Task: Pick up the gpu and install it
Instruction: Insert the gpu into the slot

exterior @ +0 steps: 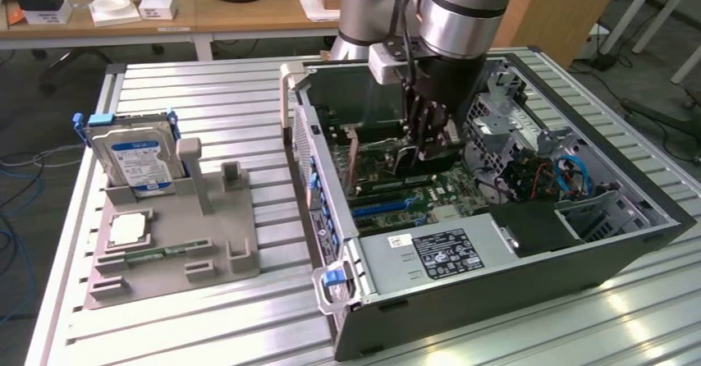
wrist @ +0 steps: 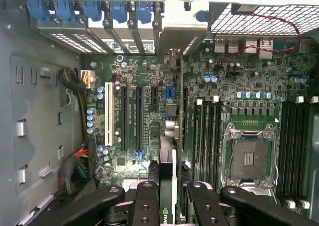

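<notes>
One gpu point(wrist: 168, 186) we see edge-on, clamped in our gripper point(wrist: 168, 198) above the motherboard point(wrist: 149, 111), its long axis parallel to the slots.

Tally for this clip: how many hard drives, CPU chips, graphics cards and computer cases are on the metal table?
Hard drive: 1, upright in the grey holder
CPU chip: 1, flat on the holder
Graphics card: 1, between the fingers of the gripper, inside the case
Computer case: 1, open
Total: 4
</notes>
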Robot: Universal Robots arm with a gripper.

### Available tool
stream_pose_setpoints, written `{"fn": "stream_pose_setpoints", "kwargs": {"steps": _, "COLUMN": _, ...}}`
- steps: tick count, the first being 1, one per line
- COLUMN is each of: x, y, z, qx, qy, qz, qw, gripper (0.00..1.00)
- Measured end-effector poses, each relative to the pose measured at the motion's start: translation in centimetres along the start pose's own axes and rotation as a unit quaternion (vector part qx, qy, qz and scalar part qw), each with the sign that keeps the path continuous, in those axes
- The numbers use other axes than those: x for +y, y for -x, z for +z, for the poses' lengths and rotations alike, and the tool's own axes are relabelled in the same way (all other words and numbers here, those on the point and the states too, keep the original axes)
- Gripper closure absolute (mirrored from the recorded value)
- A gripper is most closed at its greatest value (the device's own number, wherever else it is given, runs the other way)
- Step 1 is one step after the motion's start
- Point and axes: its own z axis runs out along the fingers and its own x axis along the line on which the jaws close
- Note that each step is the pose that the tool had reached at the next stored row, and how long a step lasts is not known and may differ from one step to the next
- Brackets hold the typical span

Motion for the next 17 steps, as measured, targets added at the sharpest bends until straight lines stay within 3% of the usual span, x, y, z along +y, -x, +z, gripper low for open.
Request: {"fn": "stream_pose_setpoints", "kwargs": {"steps": 17, "x": 0.59, "y": 0.0, "z": 1.65, "qx": 0.0, "qy": 0.0, "qz": 0.0, "qw": 1.0, "gripper": 0.74}}
